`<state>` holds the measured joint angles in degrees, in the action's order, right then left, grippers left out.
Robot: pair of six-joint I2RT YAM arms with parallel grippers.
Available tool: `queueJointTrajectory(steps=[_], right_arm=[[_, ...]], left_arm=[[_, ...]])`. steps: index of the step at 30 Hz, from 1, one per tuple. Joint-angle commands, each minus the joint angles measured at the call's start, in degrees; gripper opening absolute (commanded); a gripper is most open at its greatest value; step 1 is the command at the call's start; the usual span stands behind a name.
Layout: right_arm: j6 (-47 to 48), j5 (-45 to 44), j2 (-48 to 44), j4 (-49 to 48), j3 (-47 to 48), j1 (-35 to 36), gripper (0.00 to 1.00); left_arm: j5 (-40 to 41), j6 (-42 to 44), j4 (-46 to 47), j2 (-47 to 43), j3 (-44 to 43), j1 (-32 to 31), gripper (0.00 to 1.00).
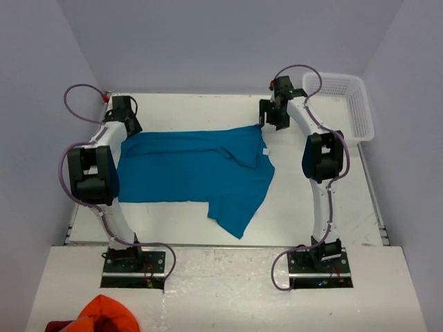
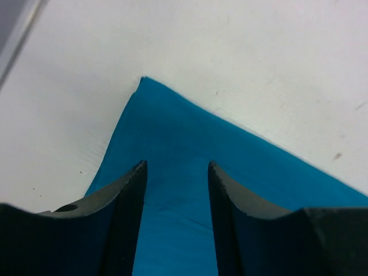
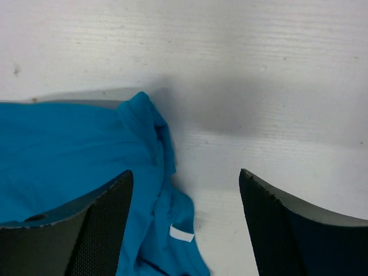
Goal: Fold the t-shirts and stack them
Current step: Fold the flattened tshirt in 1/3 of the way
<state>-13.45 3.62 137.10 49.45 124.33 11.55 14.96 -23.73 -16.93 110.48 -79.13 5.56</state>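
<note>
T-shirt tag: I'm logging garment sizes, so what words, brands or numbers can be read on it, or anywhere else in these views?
White tag on the teal t-shirt: no print can be made out; too small and blurred to read.
Everywhere else: no readable text, label or number.

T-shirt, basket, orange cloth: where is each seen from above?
teal t-shirt (image 1: 187,169), top view, middle of its body
white basket (image 1: 363,111), top view, its right wall
orange cloth (image 1: 104,315), top view, its bunched middle

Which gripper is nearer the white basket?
Right. The right gripper is just left of the basket, at one corner of the t-shirt; the left gripper is at the opposite far corner.
</note>
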Motion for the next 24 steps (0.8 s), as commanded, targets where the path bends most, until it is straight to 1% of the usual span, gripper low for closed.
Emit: queueJointTrajectory(steps=[1,4,6,8,9,10,11,12,13,15,17,18,19,20,22,23,24], right_arm=[[-0.1,0.2,-8.6,-2.2,-0.7,0.4,0.75],[-0.2,0.1,-10.8,-2.8,-5.7,1.8,0.75],[-1.0,-0.3,-13.9,-5.1,-11.4,2.7,0.75],[-2.3,0.0,-16.4,-6.8,-14.6,3.1,0.75],[-2.4,1.1,-17.1,-7.3,-17.6,3.6,0.70],[-2.4,1.7,-17.6,-7.8,-18.8,4.1,0.63],[-2.6,2.3,-18.5,-8.1,-19.7,4.4,0.48],[-2.8,3.8,-18.8,-8.4,-21.4,5.1,0.02],[-3.2,4.4,-19.1,-8.8,-22.3,5.5,0.00],[-3.6,5.7,-20.0,-10.6,-25.1,6.5,0.00],[-4.1,5.8,-20.0,-9.7,-25.6,7.5,0.00],[-4.1,5.9,-20.1,-9.6,-26.4,7.9,0.10],[-3.8,5.2,-20.5,-9.6,-27.2,8.5,0.30],[-3.6,4.4,-20.9,-10.1,-28.1,10.0,0.36],[-2.5,2.9,-21.9,-10.8,-29.8,11.6,0.44],[-2.5,2.4,-21.9,-10.7,-30.0,12.9,0.44],[-2.5,1.9,-21.6,-10.3,-29.3,13.3,0.44]], left_arm=[[4.7,-2.1,2.2,-5.1,-0.2,-0.5,0.48],[6.8,-3.3,0.2,-4.7,0.5,-0.5,0.47],[7.7,-3.8,-0.8,-4.0,0.8,-0.6,0.46],[7.6,-4.1,-1.2,-3.4,1.6,-0.5,0.40],[7.5,-4.2,-1.5,-3.3,1.8,-0.6,0.36],[7.4,-4.6,-1.4,-3.1,2.5,-0.5,0.19],[6.8,-4.6,-1.3,-2.5,2.8,-0.5,0.11],[6.4,-4.6,-1.6,-2.0,2.7,-0.5,0.03],[6.0,-4.6,-1.8,-1.5,2.7,-0.5,0.00],[4.6,-4.5,-2.2,0.0,2.3,-0.5,0.00],[3.9,-4.3,-2.3,0.8,2.1,-0.5,0.00],[3.7,-4.2,-2.5,0.8,2.3,-0.5,0.00],[3.5,-4.2,-2.3,0.8,2.5,-0.6,0.00],[3.2,-4.2,-2.0,0.3,2.8,-0.6,0.00],[2.1,-4.7,-1.2,-1.1,3.7,-0.6,0.00],[1.0,-4.7,-0.5,-1.9,4.2,-0.6,0.00],[-1.7,-4.7,0.4,-2.7,5.6,-1.2,0.00]])
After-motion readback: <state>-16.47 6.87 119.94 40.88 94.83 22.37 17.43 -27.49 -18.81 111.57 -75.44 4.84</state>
